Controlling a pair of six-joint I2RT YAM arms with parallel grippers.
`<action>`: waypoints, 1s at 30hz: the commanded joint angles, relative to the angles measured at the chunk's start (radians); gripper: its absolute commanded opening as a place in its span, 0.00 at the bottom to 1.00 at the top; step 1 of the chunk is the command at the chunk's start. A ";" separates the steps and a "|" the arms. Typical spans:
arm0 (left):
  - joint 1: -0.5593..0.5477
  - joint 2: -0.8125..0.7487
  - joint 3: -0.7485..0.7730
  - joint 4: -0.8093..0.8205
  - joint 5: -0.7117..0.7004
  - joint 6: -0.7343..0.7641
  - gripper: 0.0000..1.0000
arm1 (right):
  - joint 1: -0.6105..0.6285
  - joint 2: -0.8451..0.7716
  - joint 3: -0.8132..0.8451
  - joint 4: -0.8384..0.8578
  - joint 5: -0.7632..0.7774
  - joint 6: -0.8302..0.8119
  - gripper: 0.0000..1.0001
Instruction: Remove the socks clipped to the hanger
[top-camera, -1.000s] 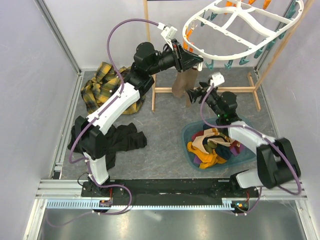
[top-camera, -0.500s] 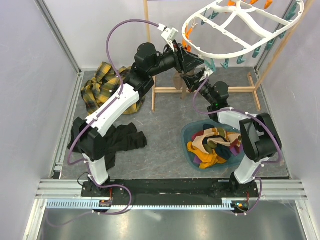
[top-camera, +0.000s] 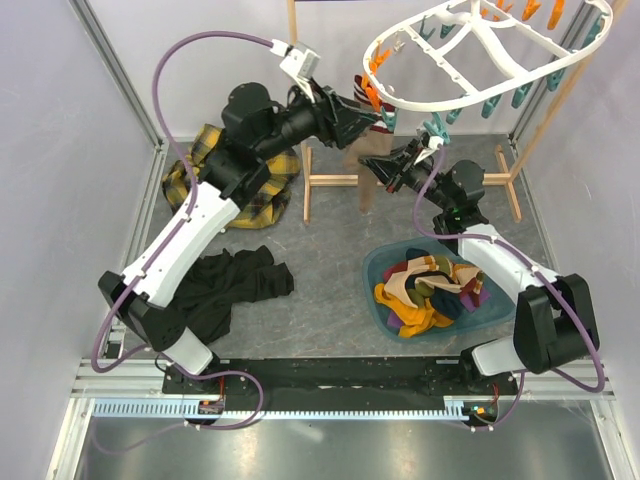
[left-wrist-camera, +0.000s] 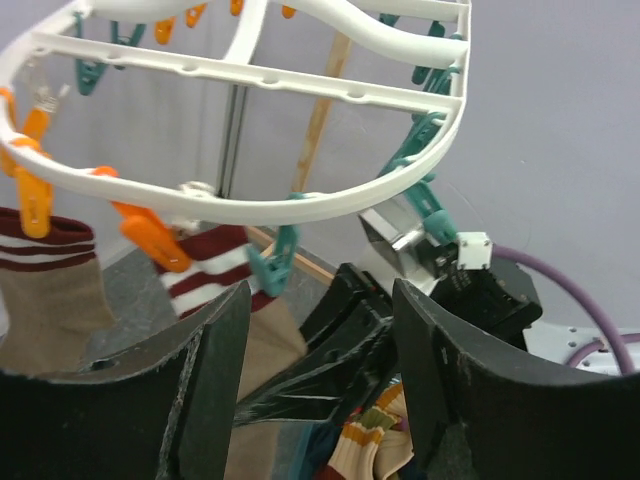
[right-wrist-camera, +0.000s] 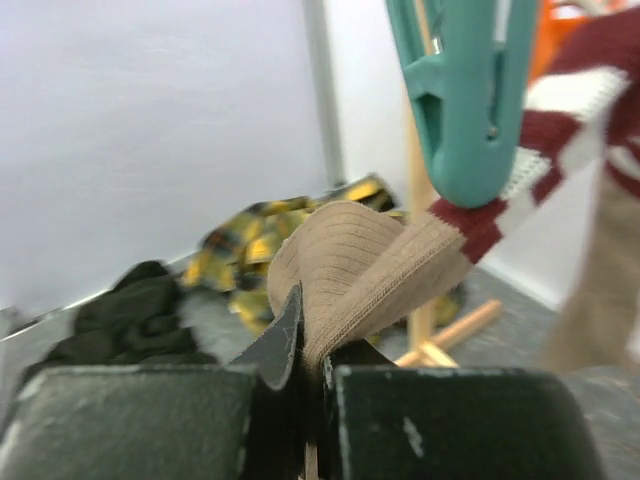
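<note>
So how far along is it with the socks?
Several socks lie in the blue plastic basin. The right arm's jaws are shut on a beige ribbed sock still under a teal clip. Another beige sock hangs from the white oval hanger, untouched; the left jaws stand open.

The premises were a robotics test cell: aluminium-profile frame (top-camera: 118, 75), plain enclosure panels (top-camera: 60, 200), left arm (top-camera: 190, 225) and right arm (top-camera: 500, 265) bolted to a base rail (top-camera: 340, 372).

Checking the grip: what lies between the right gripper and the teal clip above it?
In the right wrist view, only the beige sock: pinched in the shut right gripper, its maroon-striped cuff held in the teal clip.
</note>
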 joint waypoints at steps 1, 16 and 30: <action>0.079 -0.025 -0.002 -0.073 0.041 -0.011 0.65 | -0.004 -0.035 0.029 -0.031 -0.183 0.117 0.00; 0.151 0.124 0.075 0.095 0.397 -0.132 0.67 | -0.004 -0.130 -0.031 0.046 -0.320 0.263 0.08; 0.145 0.359 0.244 0.301 0.556 -0.224 0.74 | -0.002 -0.148 -0.016 0.030 -0.363 0.275 0.13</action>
